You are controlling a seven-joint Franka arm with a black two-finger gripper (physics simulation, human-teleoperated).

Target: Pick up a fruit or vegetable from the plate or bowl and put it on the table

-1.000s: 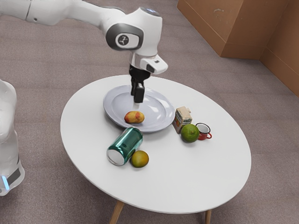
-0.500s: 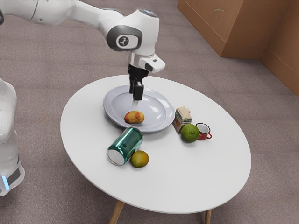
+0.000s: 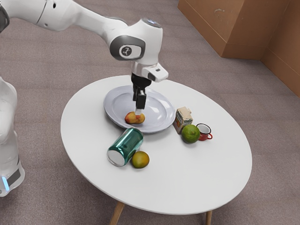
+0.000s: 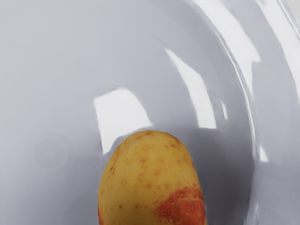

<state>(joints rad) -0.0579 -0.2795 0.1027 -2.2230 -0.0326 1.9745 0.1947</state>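
My gripper (image 3: 137,108) points down over the near part of the grey-blue plate (image 3: 112,106), open, its fingers low at the yellow-and-red mango-like fruit (image 3: 134,118). In the exterior view the nearer fingertip overlaps the fruit's upper edge; the farther tip is partly hidden. The fruit lies on the plate (image 4: 56,70). At the wrist view's lower edge, the fruit (image 4: 147,178) shows its rounded yellow end and a red patch, close under my hand.
On the white table (image 3: 187,183), a green can (image 3: 125,146) lies beside an orange-green fruit (image 3: 140,160) just off the plate. A small carton (image 3: 183,119), a green lime-like fruit (image 3: 191,134) and a red-and-white mug (image 3: 203,131) stand toward the exterior view's right.
My hand has come down toward the fruit, after a small shift toward the exterior view's left. The fruit and the other things lie where they were.
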